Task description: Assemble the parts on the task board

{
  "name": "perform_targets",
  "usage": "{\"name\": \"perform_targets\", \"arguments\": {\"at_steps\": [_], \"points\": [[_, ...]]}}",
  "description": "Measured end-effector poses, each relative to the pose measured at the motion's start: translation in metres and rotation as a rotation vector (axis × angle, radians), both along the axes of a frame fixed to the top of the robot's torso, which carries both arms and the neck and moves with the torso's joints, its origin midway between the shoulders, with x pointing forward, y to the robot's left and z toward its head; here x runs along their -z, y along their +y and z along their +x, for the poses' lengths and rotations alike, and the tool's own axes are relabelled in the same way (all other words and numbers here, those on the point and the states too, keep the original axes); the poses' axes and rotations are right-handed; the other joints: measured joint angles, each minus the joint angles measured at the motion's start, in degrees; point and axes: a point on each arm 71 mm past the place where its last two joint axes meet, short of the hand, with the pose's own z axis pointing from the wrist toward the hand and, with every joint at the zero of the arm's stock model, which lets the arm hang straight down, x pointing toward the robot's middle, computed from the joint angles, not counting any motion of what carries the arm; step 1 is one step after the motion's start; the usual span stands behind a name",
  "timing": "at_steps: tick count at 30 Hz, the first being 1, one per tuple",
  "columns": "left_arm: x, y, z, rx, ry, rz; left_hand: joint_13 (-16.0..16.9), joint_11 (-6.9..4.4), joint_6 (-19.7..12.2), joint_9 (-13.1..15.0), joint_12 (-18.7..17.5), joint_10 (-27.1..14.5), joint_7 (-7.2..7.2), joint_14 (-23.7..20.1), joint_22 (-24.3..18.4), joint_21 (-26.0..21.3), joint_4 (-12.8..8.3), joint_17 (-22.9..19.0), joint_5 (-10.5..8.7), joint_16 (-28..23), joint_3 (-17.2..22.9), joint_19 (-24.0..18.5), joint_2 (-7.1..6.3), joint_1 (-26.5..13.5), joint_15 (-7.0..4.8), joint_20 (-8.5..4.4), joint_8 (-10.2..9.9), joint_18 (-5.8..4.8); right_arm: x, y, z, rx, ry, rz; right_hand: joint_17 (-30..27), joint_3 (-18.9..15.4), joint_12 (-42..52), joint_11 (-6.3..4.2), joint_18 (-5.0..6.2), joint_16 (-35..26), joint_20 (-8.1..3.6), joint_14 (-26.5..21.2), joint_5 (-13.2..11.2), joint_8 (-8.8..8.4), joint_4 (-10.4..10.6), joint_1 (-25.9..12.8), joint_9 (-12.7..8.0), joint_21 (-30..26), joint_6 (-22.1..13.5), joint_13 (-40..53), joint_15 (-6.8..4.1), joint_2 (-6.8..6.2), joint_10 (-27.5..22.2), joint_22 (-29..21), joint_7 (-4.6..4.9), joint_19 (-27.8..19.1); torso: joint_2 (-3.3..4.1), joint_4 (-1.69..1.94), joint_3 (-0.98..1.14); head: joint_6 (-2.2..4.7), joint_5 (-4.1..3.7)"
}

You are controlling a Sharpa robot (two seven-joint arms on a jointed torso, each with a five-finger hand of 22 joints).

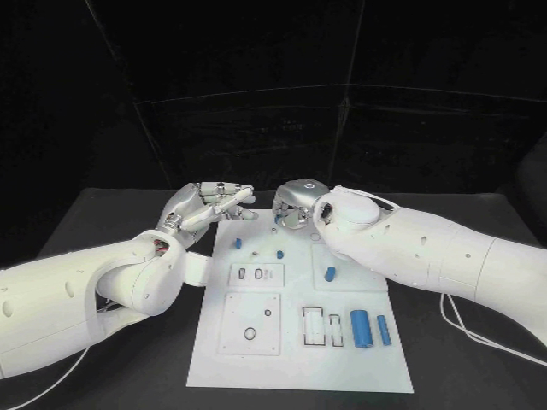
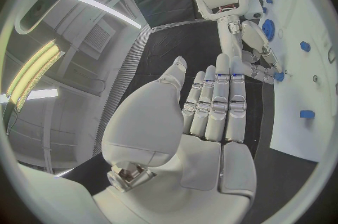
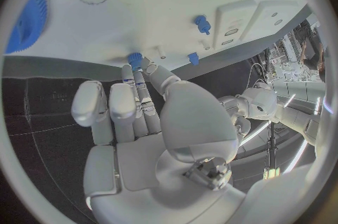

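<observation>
Left hand: off board's far-left corner, fingers straight, together, empty. Right hand: over board's far edge, fingertips at small blue part, apparently pinching it; contact unclear. Part lies directly ahead of right hand, nearer it than left. 2 blue cylinders near right edge.

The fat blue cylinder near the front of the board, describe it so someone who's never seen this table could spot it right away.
Find the white task board in the middle of the black table, then go to its near right part. Two blue cylinders lie there side by side, right of two upright slots. The fat cylinder is the left one, beside the slots, and clearly thicker than the slim cylinder at the board's edge.
</observation>
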Motion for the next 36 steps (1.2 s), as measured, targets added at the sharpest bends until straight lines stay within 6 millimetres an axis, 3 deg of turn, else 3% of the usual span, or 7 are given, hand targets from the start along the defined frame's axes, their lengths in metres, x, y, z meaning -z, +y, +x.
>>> {"name": "perform_targets", "arguments": {"at_steps": [11,15,18,20,24,28,36], "points": [[0.000,0.002,0.001,-0.005,0.001,0.002,0.00,0.00,0.00,0.00,-0.27,0.00,0.00,0.00,-0.05,0.00,-0.16,0.13,0.00,0.00,0.16,0.20,0.00,0.00,0.00,0.20,0.00,0.00,-0.002,-0.024,-0.004,0.016,-0.016,0.016,-2.55,-0.21,-0.69,0.71,0.00,-0.96,0.55,-0.41,0.00,0.00,0.84,-0.63,-0.01,-1.39,-0.73,-0.86,0.40,-1.39,-2.79,-3.46,0.33,-1.90,-0.07,-0.13,0.07,0.41,-0.02],[0.001,0.006,0.001,-0.012,0.001,0.005,0.00,0.00,0.00,0.00,-0.27,0.00,0.00,0.00,-0.05,0.00,-0.16,0.13,0.00,0.00,0.16,0.20,0.00,0.00,0.00,0.20,0.00,-0.01,-0.011,-0.055,-0.008,0.050,-0.022,0.064,-1.93,-2.13,1.12,0.34,0.00,-0.83,0.55,-0.41,0.54,0.00,2.75,-2.74,-0.01,-1.52,-1.02,-0.50,0.40,-3.50,-0.68,-3.39,0.40,-1.90,-0.20,-0.32,0.06,0.72,-0.20],[0.001,0.008,0.002,-0.016,0.001,0.007,0.00,0.00,0.00,0.00,-0.27,0.00,0.00,0.00,-0.05,0.00,-0.16,0.13,0.00,0.00,0.16,0.20,0.00,0.00,0.00,0.20,0.00,-0.01,-0.023,-0.078,-0.012,0.085,-0.007,0.118,-1.07,-7.31,4.98,-0.56,0.00,-0.11,0.01,-0.07,-1.35,-0.01,6.54,-7.72,-0.06,-1.48,-2.85,1.43,0.07,-6.72,5.17,-2.35,-0.19,-1.37,-0.36,-0.53,0.04,0.94,-0.25],[0.001,0.009,0.002,-0.019,0.001,0.008,0.00,0.00,0.00,0.00,-0.27,0.00,0.00,0.00,-0.05,0.00,-0.16,0.13,0.00,0.00,0.16,0.20,0.00,0.00,0.00,0.20,0.00,-0.01,-0.026,-0.093,-0.016,0.111,0.019,0.151,-0.72,-10.86,8.80,-1.57,0.01,0.22,-0.70,0.05,-2.84,-0.01,8.69,-8.82,-0.05,-0.99,-3.64,3.80,-0.86,-7.61,9.43,-1.67,-0.98,-0.65,-0.46,-0.73,0.04,1.06,-0.13],[0.001,0.010,0.003,-0.022,0.001,0.009,0.00,0.00,0.00,0.00,-0.27,0.00,0.00,0.00,-0.05,0.00,-0.16,0.13,0.00,0.00,0.16,0.20,0.00,0.00,0.00,0.20,0.00,-0.01,-0.026,-0.114,-0.020,0.162,0.079,0.187,1.38,-19.66,21.58,-2.48,0.01,1.89,-2.14,0.11,-2.64,0.68,14.55,-3.88,0.23,0.07,-5.55,14.60,-1.77,-6.91,10.82,0.68,-1.51,1.27,-0.60,-1.12,0.15,1.10,0.05],[0.002,0.010,0.004,-0.024,0.001,0.010,0.00,0.00,0.00,0.00,-0.27,0.00,0.00,0.00,-0.04,0.00,-0.16,0.13,0.00,0.00,0.16,0.20,0.00,0.00,0.00,0.20,0.00,-0.01,-0.023,-0.129,-0.020,0.209,0.130,0.195,3.31,-25.87,45.82,-2.51,0.00,3.60,-1.46,0.11,-1.61,2.19,21.85,2.70,0.42,1.32,-6.85,38.62,-1.77,-6.15,5.93,3.47,-0.93,3.08,-0.67,-1.31,0.25,1.08,0.02],[0.003,0.009,0.007,-0.024,0.001,0.011,0.01,0.00,0.00,0.00,-0.27,0.00,0.00,0.00,-0.04,0.01,-0.16,0.20,0.00,0.00,0.16,0.20,0.00,0.00,0.00,0.20,-0.28,-0.01,-0.017,-0.138,-0.012,0.266,0.184,0.179,5.84,-27.40,59.03,-2.03,0.00,5.53,-1.30,0.11,1.87,3.60,23.90,6.57,0.48,2.31,-7.12,52.74,-1.77,-4.61,7.01,5.96,-1.20,4.46,-0.64,-1.36,0.30,0.92,-0.31]]}}
